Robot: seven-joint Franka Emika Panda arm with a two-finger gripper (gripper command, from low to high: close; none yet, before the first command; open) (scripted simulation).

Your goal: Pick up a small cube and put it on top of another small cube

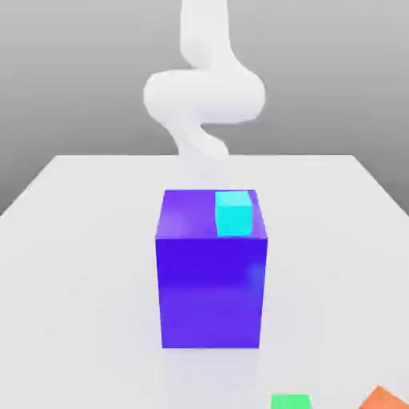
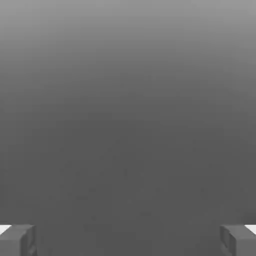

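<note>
The small cubes are in view. In the hand view my gripper [image 2: 128, 241] is open, its two grey fingertips [image 2: 18, 240] standing far apart with nothing between them and only plain grey background beyond. My white arm [image 1: 204, 94] rises behind the far side of the table in the exterior view, curled above and behind a big blue-violet block [image 1: 211, 279].
A little cyan block [image 1: 234, 213] rests on the big block's top, at its near corner toward the exterior view's right. A green cube [image 1: 290, 401] and an orange cube [image 1: 385, 398] lie at the near edge of the white table [image 1: 80, 264].
</note>
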